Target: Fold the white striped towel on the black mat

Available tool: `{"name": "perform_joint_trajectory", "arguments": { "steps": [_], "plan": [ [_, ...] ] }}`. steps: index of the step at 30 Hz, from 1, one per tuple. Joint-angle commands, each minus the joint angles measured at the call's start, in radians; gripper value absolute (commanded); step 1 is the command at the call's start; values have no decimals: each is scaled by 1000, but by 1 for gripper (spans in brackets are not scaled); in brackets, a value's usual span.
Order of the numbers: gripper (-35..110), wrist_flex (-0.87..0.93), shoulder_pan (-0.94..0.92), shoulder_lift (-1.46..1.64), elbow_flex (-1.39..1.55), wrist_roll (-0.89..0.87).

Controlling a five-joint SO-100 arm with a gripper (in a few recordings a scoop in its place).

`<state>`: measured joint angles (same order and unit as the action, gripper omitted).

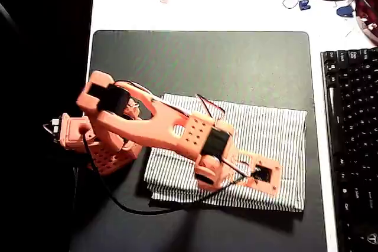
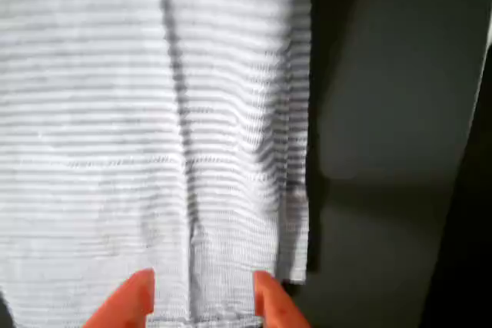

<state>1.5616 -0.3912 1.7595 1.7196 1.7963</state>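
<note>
**Lining up a clean pinch on the towel's near edge**

Working from the biggest thing down: the black mat covers most of the desk in the overhead view, with a black keyboard just off its right edge and small clutter along the top of the table. The white striped towel lies on the lower half of the mat, roughly rectangular, and its lower-left border looks doubled, so I judge at least one fold is already in. My orange arm reaches across it from the left, and the gripper sits over the lower middle of the cloth.

In the wrist view the towel runs away from me, with a long crease down it and its edge dropping to bare mat on the right. The two orange fingertips stand apart, a moderate gap with a strip of cloth between them. I can't tell whether they touch the cloth or hover above it.

To do this step well, I want to press both tips onto the cloth before closing, so they gather every layer at the hem rather than only the top one. Then I'd lift just enough to clear the mat and carry the edge straight across, parallel to the stripes, so corners meet. The risk I see is dragging the whole towel sideways instead of folding it.
</note>
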Motion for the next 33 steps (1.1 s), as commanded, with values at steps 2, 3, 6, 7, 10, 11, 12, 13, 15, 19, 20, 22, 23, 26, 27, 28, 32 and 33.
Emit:
{"name": "perform_joint_trajectory", "arguments": {
  "steps": [2, 3, 6, 7, 10, 11, 12, 13, 15, 19, 20, 22, 23, 26, 27, 28, 32, 33],
  "plan": [
    [16, 12, -9, 110, 69, 11],
    [16, -17, 3, 112, 95, 0],
    [16, -43, 74, 80, 117, -69],
    [17, -58, 98, 71, 114, -98],
    [18, -143, 100, 37, 60, -114],
    [18, -186, 69, 17, 51, -83],
    [18, -230, 32, -8, 49, -40],
    [18, -276, -3, -34, 51, -3],
    [18, -337, -60, -92, 43, 52],
    [22, -414, -132, -189, 29, 110],
    [23, -453, -143, -210, 41, 127],
    [25, -508, -158, -252, 51, 153],
    [25, -520, -158, -270, 51, 161],
    [24, -561, -138, -313, 71, 152],
    [23, -597, -124, -322, 91, 137],
    [21, -614, -109, -331, 104, 124],
    [12, -666, -52, -339, 155, 103],
    [8, -681, -37, -339, 166, 100]
  ]
}}
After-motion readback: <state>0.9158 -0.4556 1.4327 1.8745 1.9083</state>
